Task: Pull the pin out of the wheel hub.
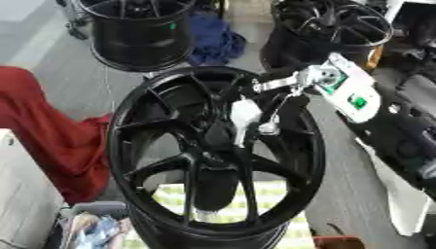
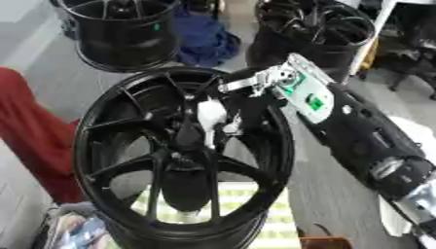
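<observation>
A black multi-spoke wheel hub [image 1: 145, 121] stands in the middle, its face turned up towards me. My right arm [image 2: 357, 131] comes in from the right, black with a white wrist plate carrying a green mark. My right hand [image 1: 245, 115] hangs over the hub's centre with its fingers curled downward. A pale pin [image 2: 210, 138] runs from the hand down to the centre bore, pinched in the fingers. Its lower end shows clearly against the dark hub. My left hand shows in neither view.
Two more black wheels stand behind, one at back left [image 1: 140, 29] and one at back right [image 1: 332, 29], with a blue cloth [image 1: 217, 41] between them. A red cloth [image 1: 43, 126] hangs on the left. A yellow-green striped mat [image 1: 289, 233] lies under the wheel.
</observation>
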Motion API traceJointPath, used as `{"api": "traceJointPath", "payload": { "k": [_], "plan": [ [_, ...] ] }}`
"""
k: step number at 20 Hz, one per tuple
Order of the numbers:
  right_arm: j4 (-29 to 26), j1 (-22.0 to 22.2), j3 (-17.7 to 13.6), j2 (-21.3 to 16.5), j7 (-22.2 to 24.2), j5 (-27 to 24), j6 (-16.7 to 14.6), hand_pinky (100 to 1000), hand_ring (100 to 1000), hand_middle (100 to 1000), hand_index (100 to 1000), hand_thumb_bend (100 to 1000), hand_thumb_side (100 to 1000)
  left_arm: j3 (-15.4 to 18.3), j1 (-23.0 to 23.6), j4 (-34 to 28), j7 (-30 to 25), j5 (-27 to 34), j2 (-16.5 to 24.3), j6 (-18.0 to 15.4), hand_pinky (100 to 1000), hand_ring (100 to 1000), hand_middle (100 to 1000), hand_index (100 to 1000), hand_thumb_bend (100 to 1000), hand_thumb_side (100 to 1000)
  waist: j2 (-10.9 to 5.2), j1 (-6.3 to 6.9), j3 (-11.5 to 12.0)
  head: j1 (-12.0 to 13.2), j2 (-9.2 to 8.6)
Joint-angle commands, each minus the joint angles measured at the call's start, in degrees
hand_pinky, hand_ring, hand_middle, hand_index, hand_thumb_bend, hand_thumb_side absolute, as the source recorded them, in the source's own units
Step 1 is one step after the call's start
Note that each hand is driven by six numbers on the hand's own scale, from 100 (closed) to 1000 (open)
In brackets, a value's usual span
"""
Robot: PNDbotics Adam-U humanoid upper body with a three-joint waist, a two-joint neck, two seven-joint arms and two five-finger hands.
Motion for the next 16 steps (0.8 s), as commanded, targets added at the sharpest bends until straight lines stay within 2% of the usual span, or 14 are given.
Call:
{"api": "traceJointPath", "payload": {
  "k": [1,4,6,8,10,13,15,16],
  "plan": [
    [-4.91,-1.40,-1.84,-4.16,-2.81,-4.02,1.00,758,591,384,524,100,300,0.06,-0.37,-0.73,0.10,-0.03,0.67,0.03,992,902,850,892,457,511,-0.72,0.45,-0.24,0.14,-0.12],
    [-11.82,-0.60,-4.41,-10.15,-5.01,-9.07,2.71,757,585,383,526,100,294,0.19,-0.23,-0.74,0.24,-0.10,0.82,0.03,992,903,850,892,457,511,-0.77,0.37,-0.62,0.47,-0.12],
    [-17.39,1.86,-7.63,-15.78,-7.74,-12.70,4.11,758,582,382,527,100,286,0.32,-0.13,-0.74,0.37,-0.19,0.93,0.03,993,903,850,892,456,511,-0.73,0.27,-0.93,0.60,-0.12],
    [-22.43,6.67,-12.26,-21.08,-11.90,-15.25,5.31,755,575,377,525,100,283,0.44,-0.10,-0.76,0.51,-0.24,1.00,0.04,993,903,850,892,456,511,-0.62,0.21,-1.40,0.85,-0.12],
    [-25.89,14.03,-17.76,-24.62,-17.70,-16.92,6.12,746,559,370,522,100,289,0.55,-0.14,-0.77,0.62,-0.29,0.98,0.04,993,903,850,892,456,511,-0.47,0.24,-1.85,1.22,-0.12],
    [-26.87,27.05,-25.42,-25.30,-26.85,-17.29,6.81,738,550,367,523,100,310,0.82,-0.12,-0.83,0.87,-0.38,0.87,0.02,993,903,850,892,455,512,-0.20,0.40,-2.48,1.75,-0.12],
    [-25.70,35.73,-30.35,-22.60,-32.65,-15.35,6.92,732,544,371,529,100,328,0.99,-0.14,-0.86,1.03,-0.44,0.71,0.01,994,903,850,891,455,513,0.03,0.53,-2.76,1.93,-0.12],
    [-24.17,40.50,-33.43,-19.82,-36.20,-14.00,7.29,731,544,376,535,100,332,1.11,-0.10,-0.85,1.14,-0.48,0.60,0.03,994,906,850,891,455,513,0.19,0.63,-3.00,2.19,-0.12]
  ]
}}
